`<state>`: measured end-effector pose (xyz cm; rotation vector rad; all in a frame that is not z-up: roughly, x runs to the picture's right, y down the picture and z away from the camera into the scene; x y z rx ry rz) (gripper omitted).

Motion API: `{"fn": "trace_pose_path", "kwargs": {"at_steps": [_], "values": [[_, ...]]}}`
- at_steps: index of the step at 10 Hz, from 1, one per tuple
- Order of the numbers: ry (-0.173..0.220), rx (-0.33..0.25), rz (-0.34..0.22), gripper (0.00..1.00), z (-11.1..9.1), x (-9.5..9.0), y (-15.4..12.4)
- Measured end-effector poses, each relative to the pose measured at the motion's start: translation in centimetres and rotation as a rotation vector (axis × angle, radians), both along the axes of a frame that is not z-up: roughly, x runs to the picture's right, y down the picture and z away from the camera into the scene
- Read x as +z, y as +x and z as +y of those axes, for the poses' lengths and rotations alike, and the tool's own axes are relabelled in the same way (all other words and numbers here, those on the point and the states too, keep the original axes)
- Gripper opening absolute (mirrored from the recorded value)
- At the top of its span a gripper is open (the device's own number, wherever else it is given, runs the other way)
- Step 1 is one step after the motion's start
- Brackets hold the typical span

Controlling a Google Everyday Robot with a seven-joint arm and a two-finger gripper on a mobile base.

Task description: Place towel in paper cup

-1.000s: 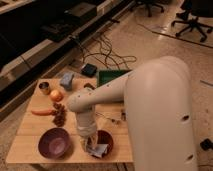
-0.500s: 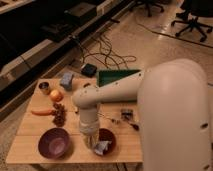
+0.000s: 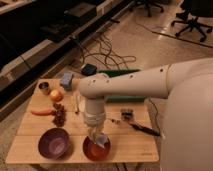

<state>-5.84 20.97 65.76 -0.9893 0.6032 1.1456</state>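
Towel [image 3: 101, 142], pale grey-blue & rumpled, is bunched over brown bowl [image 3: 88, 151] near bench [image 3: 134, 145] front edge, right at tips of hand [image 3: 96, 136]. Hand points down at a slant into that bowl, closed tight on the cloth. White arm [image 3: 130, 85] comes in from the right, wrist directly above bowl. Purple bowl [image 3: 54, 142] just left of brown one, not touching. Further back on left: carrot [image 3: 41, 112] w/ dark grapes [image 3: 60, 116] beside it, orange fruit [image 3: 56, 95], metal cup [image 3: 44, 88] at far-left corner, blue block [image 3: 66, 79] near back edge. Right of wrist: small dark item [image 3: 126, 114] & black pen-like thing [image 3: 145, 130] on bench. Cables [image 3: 107, 52] on floor beyond.
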Motion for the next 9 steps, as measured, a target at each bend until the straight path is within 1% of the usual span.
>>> {"fn": "trace_pose_path", "kwargs": {"at_steps": [1, 2, 4, 5, 6, 7, 9], "values": [[-0.008, 0.003, -0.001, 0.00, 0.1, 0.1, -0.1], [-0.017, 0.014, 0.002, 0.00, 0.6, 0.9, 0.0], [-0.010, 0.031, 0.005, 0.00, 1.5, 2.5, 0.3], [-0.001, 0.043, 0.008, 0.00, 1.3, 3.1, 0.6], [0.009, 0.053, 0.010, 0.00, 0.8, 3.3, 0.9], [0.023, 0.067, 0.015, 0.00, -0.3, 3.2, 1.4], [0.058, 0.099, 0.020, 0.00, -4.2, 2.4, 2.7]]}}
